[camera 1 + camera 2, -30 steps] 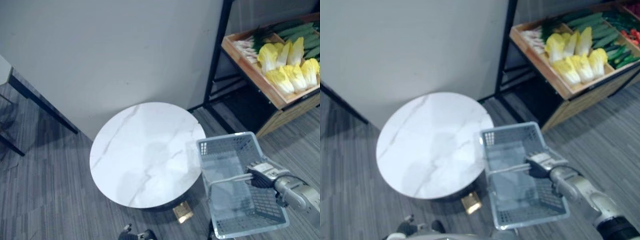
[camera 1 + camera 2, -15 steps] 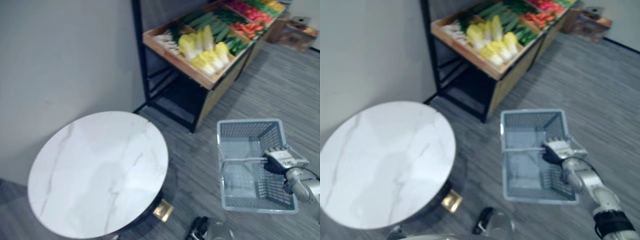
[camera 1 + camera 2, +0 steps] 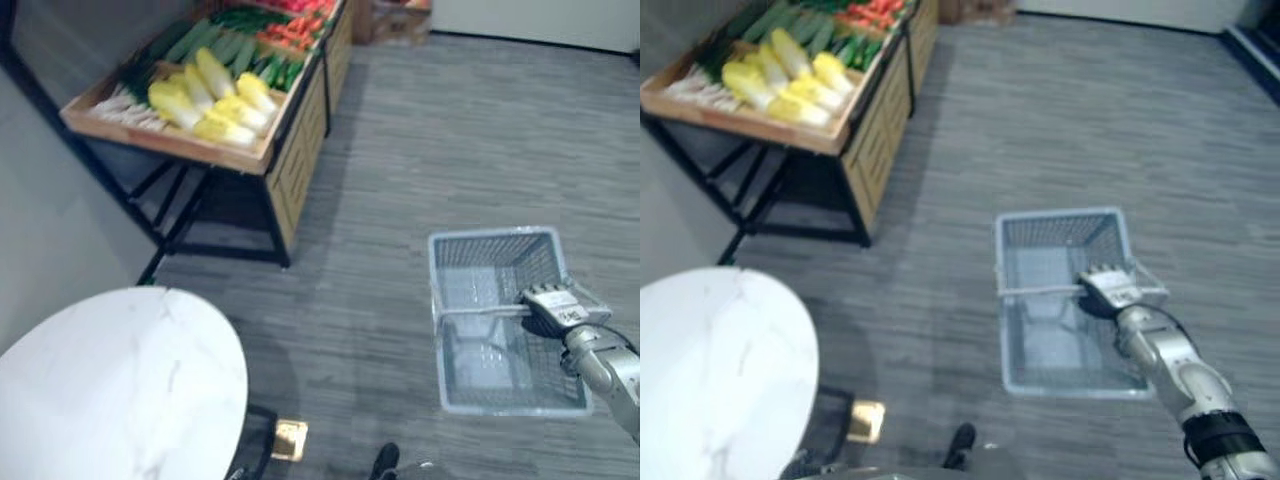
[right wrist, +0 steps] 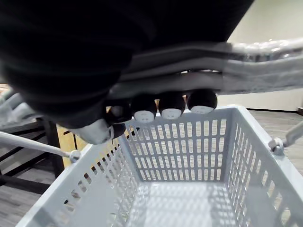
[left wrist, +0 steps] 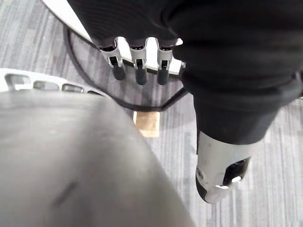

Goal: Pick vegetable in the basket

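Observation:
My right hand (image 3: 553,305) is shut on the handles (image 4: 246,64) of a grey plastic basket (image 3: 490,236), which hangs low over the floor at the lower right. The right wrist view shows the curled fingers (image 4: 171,105) under the handles and an empty mesh basket (image 4: 175,151) below them. The vegetables lie in a wooden display crate (image 3: 190,152) at the upper left: yellow cabbages (image 3: 215,100), green cucumbers (image 3: 225,45) and red peppers (image 3: 290,30). My left hand (image 5: 138,71) hangs at my side with straight fingers, holding nothing.
A round white marble table (image 3: 110,390) on a dark base fills the lower left. The crate sits on a black metal frame (image 3: 175,210) beside a wooden stand (image 3: 305,150). Grey striped floor (image 3: 420,130) lies between the stand and the basket.
The camera has swung round: the table slid to the lower left and the vegetable crate to the upper left. The basket stays in my right hand at the lower right.

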Robot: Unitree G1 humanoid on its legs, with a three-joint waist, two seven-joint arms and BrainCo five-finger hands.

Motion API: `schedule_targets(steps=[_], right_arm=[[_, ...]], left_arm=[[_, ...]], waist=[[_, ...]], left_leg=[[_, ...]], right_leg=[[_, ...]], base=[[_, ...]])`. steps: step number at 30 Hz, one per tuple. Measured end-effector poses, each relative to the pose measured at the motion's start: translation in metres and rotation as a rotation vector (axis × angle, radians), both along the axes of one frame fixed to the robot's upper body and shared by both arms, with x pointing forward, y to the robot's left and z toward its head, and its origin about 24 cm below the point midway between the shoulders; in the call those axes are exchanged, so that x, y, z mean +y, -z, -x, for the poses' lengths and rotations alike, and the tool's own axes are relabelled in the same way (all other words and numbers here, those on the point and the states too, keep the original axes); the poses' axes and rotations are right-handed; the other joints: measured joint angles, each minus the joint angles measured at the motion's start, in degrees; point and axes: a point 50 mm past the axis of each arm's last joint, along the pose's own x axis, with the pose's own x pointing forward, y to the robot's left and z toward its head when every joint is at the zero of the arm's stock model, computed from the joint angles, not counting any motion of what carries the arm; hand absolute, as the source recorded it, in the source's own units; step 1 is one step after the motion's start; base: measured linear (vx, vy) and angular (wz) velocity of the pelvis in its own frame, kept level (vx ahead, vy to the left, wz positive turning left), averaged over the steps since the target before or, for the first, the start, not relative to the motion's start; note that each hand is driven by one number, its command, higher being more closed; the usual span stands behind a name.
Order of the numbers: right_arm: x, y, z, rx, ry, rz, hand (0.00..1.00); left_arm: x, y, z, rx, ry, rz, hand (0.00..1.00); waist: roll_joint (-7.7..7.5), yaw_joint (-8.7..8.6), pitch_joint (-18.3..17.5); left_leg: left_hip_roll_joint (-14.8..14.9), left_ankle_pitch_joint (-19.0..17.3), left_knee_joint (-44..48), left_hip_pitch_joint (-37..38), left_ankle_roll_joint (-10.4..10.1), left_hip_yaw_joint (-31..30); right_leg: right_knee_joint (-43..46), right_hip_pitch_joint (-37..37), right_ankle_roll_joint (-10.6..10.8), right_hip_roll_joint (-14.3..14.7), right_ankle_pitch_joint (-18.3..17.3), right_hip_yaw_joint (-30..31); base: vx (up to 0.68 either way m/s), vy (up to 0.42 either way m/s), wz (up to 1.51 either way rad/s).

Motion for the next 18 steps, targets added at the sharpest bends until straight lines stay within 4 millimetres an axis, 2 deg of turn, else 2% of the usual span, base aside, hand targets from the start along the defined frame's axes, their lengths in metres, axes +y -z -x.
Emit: schedule_targets(steps=[1, 2, 4, 6, 8, 9, 10, 11, 13, 16, 18], right_arm=[[0.001, 0.000, 0.000, 0.000, -0.003, 0.000, 1.00], [0.003, 0.001, 0.000, 0.005, -0.010, 0.002, 1.00], [0.012, 0.005, -0.002, 0.023, -0.051, 0.007, 1.00], [0.022, 0.004, -0.003, 0.017, -0.097, 0.002, 1.00], [0.027, -0.001, -0.003, 0.002, -0.122, 0.003, 1.00], [0.026, -0.002, -0.003, 0.003, -0.124, 0.008, 1.00], [0.024, -0.003, -0.003, 0.013, -0.123, 0.020, 1.00], [0.023, -0.003, -0.003, 0.022, -0.123, 0.031, 1.00], [0.024, -0.002, -0.003, 0.032, -0.126, 0.033, 1.00], [0.025, 0.002, -0.002, 0.053, -0.131, 0.030, 1.00], [0.025, 0.004, -0.001, 0.060, -0.127, 0.027, 1.00]], left_arm=[[-0.001, 0.000, -0.001, -0.006, 0.001, 0.000, 0.00], [-0.002, 0.000, -0.001, -0.011, 0.001, 0.003, 0.00], [-0.010, 0.002, 0.007, -0.015, -0.027, 0.024, 0.00], [-0.016, 0.003, 0.008, -0.024, -0.034, 0.046, 0.00], [-0.020, 0.003, 0.007, -0.024, -0.018, 0.061, 0.00], [-0.021, 0.003, 0.006, -0.027, -0.010, 0.066, 0.00], [-0.022, 0.003, 0.005, -0.030, -0.004, 0.071, 0.00], [-0.023, 0.002, 0.003, -0.039, 0.004, 0.074, 0.00], [-0.020, 0.002, 0.002, -0.045, 0.008, 0.068, 0.00], [-0.019, 0.001, -0.003, -0.053, 0.015, 0.066, 0.00], [-0.021, 0.001, -0.006, -0.055, 0.032, 0.071, 0.00]], waist=[[0.16, 0.03, 0.1], [0.11, 0.16, 0.4], [0.63, 0.92, 0.7], [1.91, 2.07, 1.2], [3.21, 1.83, 1.8], [3.44, 1.75, 1.9], [3.73, 1.70, 2.0], [3.80, 1.79, 2.1], [3.94, 1.93, 2.0], [3.09, 2.28, 2.6], [3.28, 2.98, 2.5]], left_leg=[[-1.2, -1.2, 0.9, -1.7, -0.9, -4.6], [-4.2, -3.0, 1.0, -4.5, -1.7, -11.9], [-13.1, -6.9, -3.2, -8.1, -2.2, -26.1], [-18.6, -8.8, -10.7, -9.2, -2.2, -33.8], [-21.0, -8.2, -17.5, -10.5, -1.9, -38.5], [-21.4, -7.6, -19.0, -11.0, -1.7, -39.6], [-22.1, -5.5, -21.8, -12.0, -1.5, -41.8], [-22.2, -4.4, -23.4, -12.2, 0.1, -41.8], [-23.5, -5.1, -25.5, -12.0, 1.2, -42.0], [-25.9, -5.4, -28.1, -12.0, 2.3, -41.8], [-26.9, -6.4, -28.2, -11.5, 3.5, -41.6]], right_leg=[[-0.4, -0.1, 0.0, -0.4, 0.3, 1.4], [-1.0, -0.1, 0.4, -1.2, 0.8, 3.3], [-3.1, -0.2, 2.1, -2.2, 1.9, 8.6], [-4.3, 0.0, 2.6, -2.0, 2.3, 9.9], [-4.2, 0.0, 3.4, -1.3, 2.8, 9.9], [-4.1, 0.0, 3.6, -1.1, 3.0, 9.8], [-4.1, -0.1, 3.8, -0.7, 3.1, 10.0], [-4.2, -0.2, 4.0, -0.6, 3.2, 10.5], [-5.3, -0.5, 5.0, -1.2, 3.9, 10.9], [-6.8, -1.0, 7.3, -2.7, 5.5, 11.1], [-3.7, -2.1, 7.1, -4.0, 4.8, 11.3]], base=[[-0.05, 0.039, -0.69], [-0.04, 0.025, -0.85], [-0.03, 0.034, -1.36], [-0.02, 0.078, -1.48], [-0.02, 0.128, -0.82], [-0.02, 0.170, -0.44], [0.00, 0.164, -0.29], [0.02, 0.169, -0.23], [0.07, 0.185, -0.09], [0.07, 0.173, 0.00], [0.11, 0.203, 0.00]])
